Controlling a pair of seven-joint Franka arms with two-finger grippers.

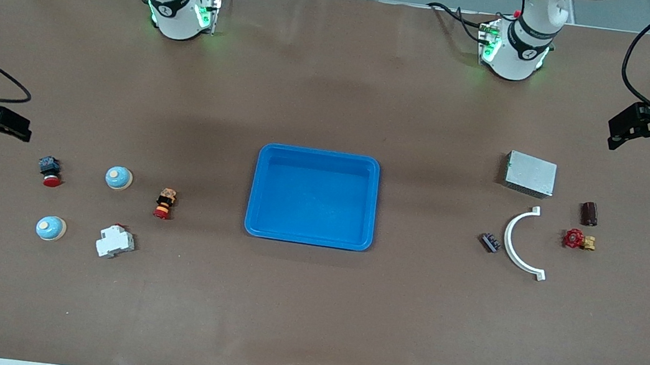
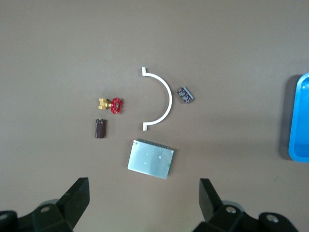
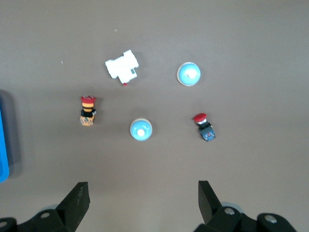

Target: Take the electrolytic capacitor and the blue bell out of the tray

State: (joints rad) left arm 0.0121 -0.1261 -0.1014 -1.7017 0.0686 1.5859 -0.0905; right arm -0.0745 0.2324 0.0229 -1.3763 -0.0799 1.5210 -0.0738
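Observation:
The capacitor (image 1: 589, 213) is a small dark maroon cylinder lying toward the left arm's end of the table; it also shows in the left wrist view (image 2: 100, 129). Two blue dome bells (image 1: 119, 178) (image 1: 51, 228) sit toward the right arm's end, and both show in the right wrist view (image 3: 141, 130) (image 3: 189, 74). My left gripper (image 1: 620, 130) (image 2: 143, 186) is open and empty, up over bare table beside the grey box. My right gripper (image 1: 18, 126) (image 3: 143, 187) is open and empty, up over bare table beside the bells.
A blue tray (image 1: 319, 154) sits mid-table. Near the capacitor are a grey metal box (image 1: 530, 173), a white arc piece (image 1: 521, 243), a red valve (image 1: 576, 239) and a small black block (image 1: 490, 242). Near the bells are a red push button (image 1: 50, 170), an orange-red button (image 1: 164, 203) and a white breaker (image 1: 115, 241).

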